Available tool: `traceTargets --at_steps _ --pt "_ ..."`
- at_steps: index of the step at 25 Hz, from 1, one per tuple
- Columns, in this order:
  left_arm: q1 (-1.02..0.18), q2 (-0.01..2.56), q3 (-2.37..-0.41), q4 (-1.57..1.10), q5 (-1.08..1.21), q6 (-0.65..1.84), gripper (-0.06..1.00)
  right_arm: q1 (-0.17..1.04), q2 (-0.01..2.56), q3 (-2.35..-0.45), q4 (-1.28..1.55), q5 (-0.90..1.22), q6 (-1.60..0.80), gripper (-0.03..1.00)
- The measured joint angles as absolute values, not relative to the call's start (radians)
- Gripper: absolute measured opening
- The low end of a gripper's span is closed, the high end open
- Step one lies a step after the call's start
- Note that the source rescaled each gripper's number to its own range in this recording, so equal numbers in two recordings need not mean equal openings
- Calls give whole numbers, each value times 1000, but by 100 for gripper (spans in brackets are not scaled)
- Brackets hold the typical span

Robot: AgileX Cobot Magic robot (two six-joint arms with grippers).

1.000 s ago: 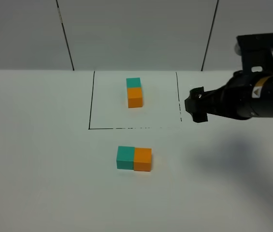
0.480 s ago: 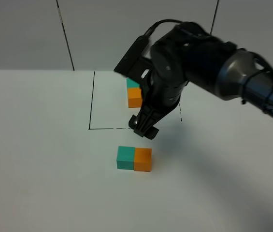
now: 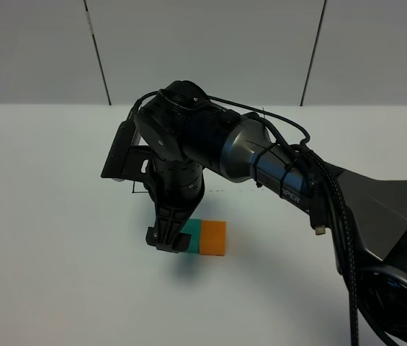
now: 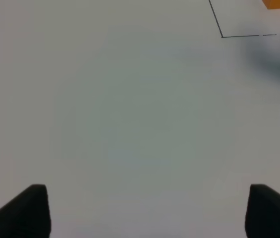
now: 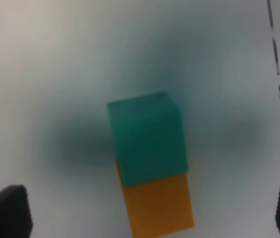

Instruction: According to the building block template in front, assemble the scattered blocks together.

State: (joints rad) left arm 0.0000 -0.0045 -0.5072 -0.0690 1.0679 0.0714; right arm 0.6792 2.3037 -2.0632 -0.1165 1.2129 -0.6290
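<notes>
Right claw [image 3: 168,238] spread wide over the teal block [image 3: 193,230].
On the worktop [image 3: 45,216] the teal block touched the orange block [image 3: 213,238], orange at 3 o'clock of teal. The right claw gripped nothing and covered the teal block's 9 o'clock side. Its arm hid most of the template [image 4: 277,4], whose drawn line showed at 12 o'clock of the pair. The left claw [image 4: 147,210] stood apart above the worktop, holding nothing.

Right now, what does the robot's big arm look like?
The right arm is chunky and round, shiny black turning silver-grey, with small white letters. Black cables are tied along it. The right gripper is black and stubby. Of the left gripper only two black fingertips show.
</notes>
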Motion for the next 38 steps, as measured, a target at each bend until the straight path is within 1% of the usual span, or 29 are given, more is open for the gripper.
traceTargets --at_steps 10,17,32,38 --pt "0 -5 -507 -69 1068 71 69 616 2370 -2068 -119 1189 -733 99" --pt "0 -5 -507 -69 1068 71 69 600 2419 -2068 -91 1170 -761 97" --pt "0 -5 -507 -69 1068 71 69 586 2483 -2069 -42 1176 -779 82" --pt "0 -5 -507 -69 1068 71 69 582 2484 -2069 -23 1178 -779 81"
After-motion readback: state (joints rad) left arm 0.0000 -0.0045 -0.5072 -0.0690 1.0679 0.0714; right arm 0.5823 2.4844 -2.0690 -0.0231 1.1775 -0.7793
